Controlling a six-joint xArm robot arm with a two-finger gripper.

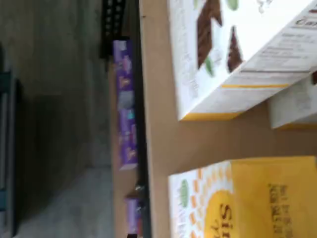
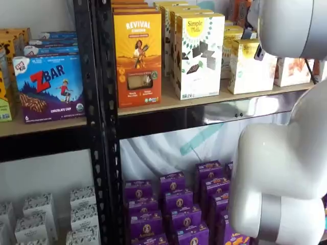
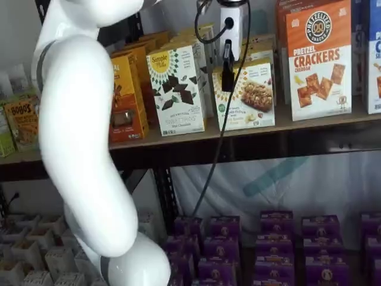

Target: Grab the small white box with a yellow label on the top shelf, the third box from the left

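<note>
The small white box (image 2: 250, 66) with its yellow round label stands on the top shelf (image 2: 168, 104), right of the taller Simple Mills box (image 2: 198, 53). It also shows in a shelf view (image 3: 250, 95) and in the wrist view (image 1: 223, 203), close to the camera. The gripper (image 3: 227, 74) hangs from its white body in front of the small white box's upper left part. Its black fingers show as one dark strip with no gap visible, and I cannot tell whether they touch the box. The tan shelf board (image 1: 163, 139) fills the middle of the wrist view.
An orange-yellow Revival box (image 2: 137, 56) stands left of the tall box. Pretzel Crackers boxes (image 3: 318, 59) stand to the right. Purple boxes (image 2: 179, 204) fill the lower shelf. A blue ZBAR box (image 2: 48, 87) is on the left bay. The white arm (image 3: 83, 149) blocks part of both shelf views.
</note>
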